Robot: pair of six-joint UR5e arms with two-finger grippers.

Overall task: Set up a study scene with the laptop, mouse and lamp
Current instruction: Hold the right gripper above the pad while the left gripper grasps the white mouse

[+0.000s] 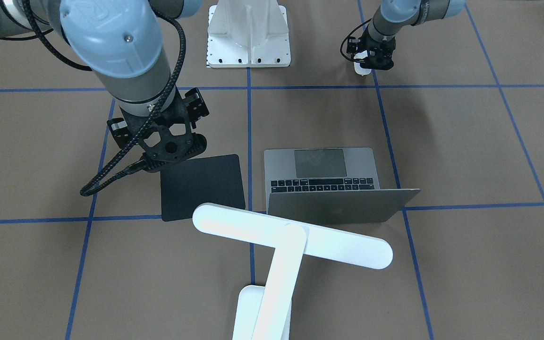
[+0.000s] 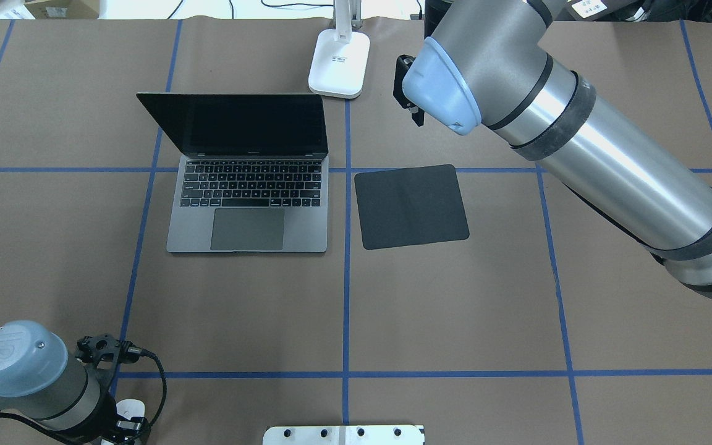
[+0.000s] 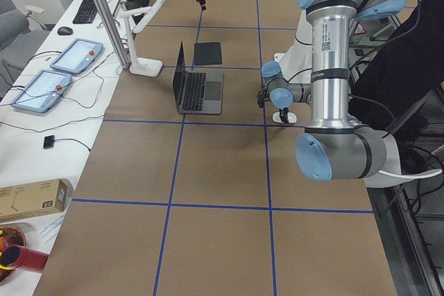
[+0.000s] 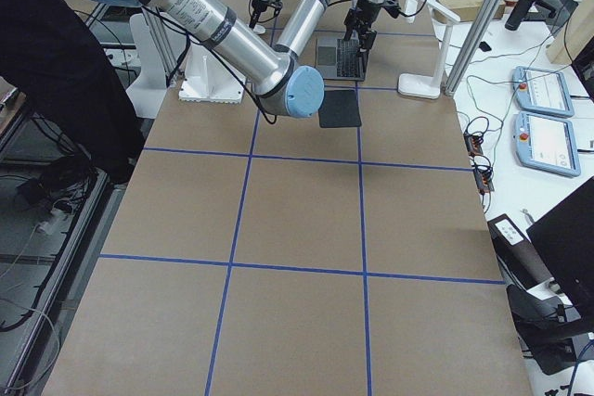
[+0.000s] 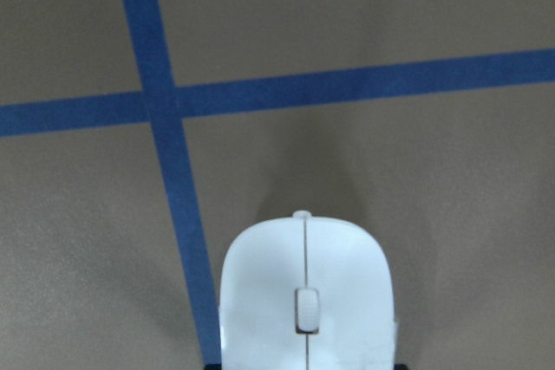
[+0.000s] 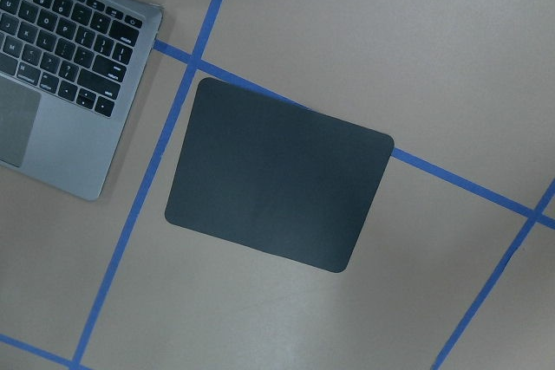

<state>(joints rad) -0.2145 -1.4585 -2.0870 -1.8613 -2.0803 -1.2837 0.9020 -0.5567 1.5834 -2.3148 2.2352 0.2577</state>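
The white mouse [image 5: 303,292] fills the bottom middle of the left wrist view, close to the lens, by a crossing of blue tape lines. My left gripper [image 1: 375,57] stands straight over the mouse [image 1: 361,68] near the robot's base and looks shut on it. The grey laptop [image 2: 248,210] is open, its screen facing the robot. The white lamp [image 1: 291,241] stands behind it, its bar head over the lid. My right gripper [image 1: 173,150] hangs high over the near corner of the black mouse pad [image 2: 410,206]. Its fingers do not show, and I see nothing in it.
The mouse pad [image 6: 277,184] lies flat just right of the laptop [image 6: 52,58]. The white bolted robot pedestal [image 1: 248,33] stands at the table's near edge. The lamp's base [image 2: 339,62] sits at the far edge. Blue tape lines grid the brown table.
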